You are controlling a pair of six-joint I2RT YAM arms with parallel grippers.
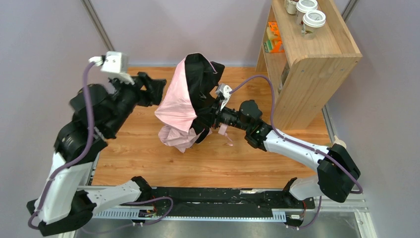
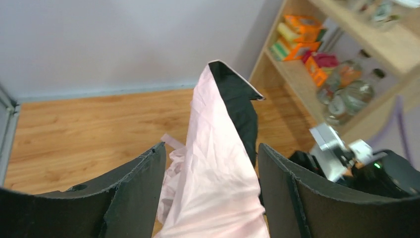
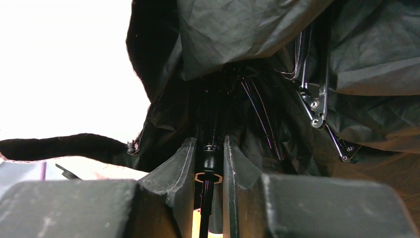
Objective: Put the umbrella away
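The umbrella (image 1: 184, 101) stands half collapsed in the middle of the wooden table, pale pink canopy outside, black lining showing. Its pink wrist loop (image 1: 224, 132) hangs below my right gripper. My right gripper (image 1: 212, 119) reaches in from the right, under the canopy. In the right wrist view it (image 3: 208, 142) is shut on the black shaft (image 3: 207, 166), with ribs (image 3: 317, 104) and black lining above. My left gripper (image 1: 154, 90) is open at the canopy's left side. In the left wrist view the pink fabric (image 2: 218, 178) lies between its spread fingers (image 2: 138, 183). The handle is hidden.
A wooden shelf unit (image 1: 309, 64) stands at the back right, with lidded cups (image 1: 313, 20) on top and orange boxes (image 1: 273, 37) inside. It shows in the left wrist view (image 2: 307, 74) with jars. Walls close the back and sides.
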